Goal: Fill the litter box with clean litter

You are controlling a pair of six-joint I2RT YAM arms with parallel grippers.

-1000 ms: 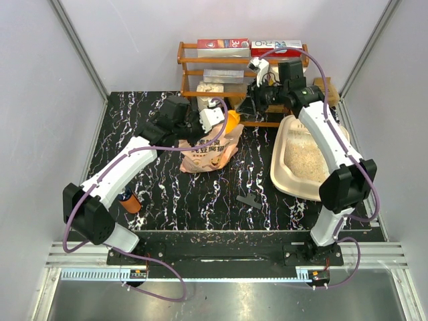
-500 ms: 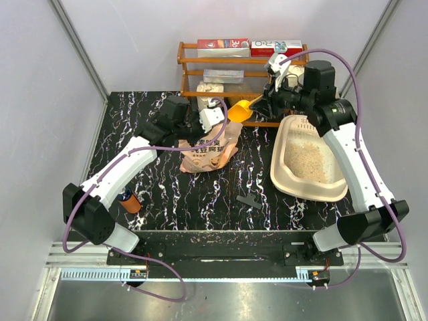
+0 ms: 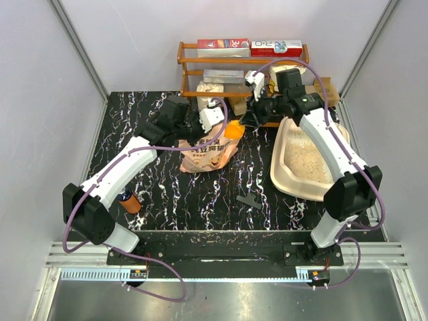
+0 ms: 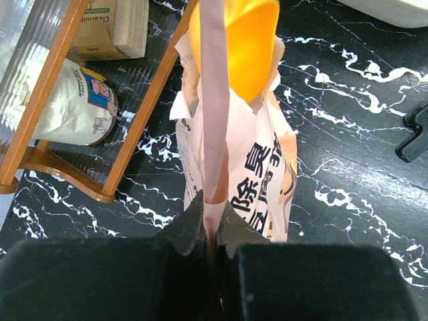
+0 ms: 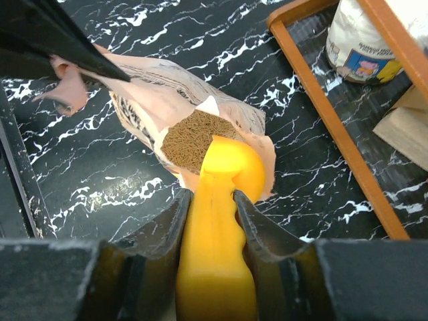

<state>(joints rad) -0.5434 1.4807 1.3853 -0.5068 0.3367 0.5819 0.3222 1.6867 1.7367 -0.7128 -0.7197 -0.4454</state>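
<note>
Right hand (image 5: 210, 200) clamped on orange plastic scoop (image 5: 224, 167), back from cream plastic litter box (image 3: 277, 164); tip now at crinkled pink bag (image 4: 254, 167) mouth just ahead. Left hand (image 4: 212, 217) pinches bag rim. Next load.

My left arm (image 3: 127, 164) stretches from its base at seven o'clock toward one o'clock, with the left gripper (image 4: 212, 204) pinched tight on the rim of the bag (image 4: 254, 180). My right arm (image 3: 328, 144) reaches toward twelve o'clock and its wrist folds toward nine o'clock. The right gripper (image 5: 210, 200) tilts downward, its fingers (image 5: 175, 214) clamped on either side of the scoop (image 5: 214, 254) handle.
</note>
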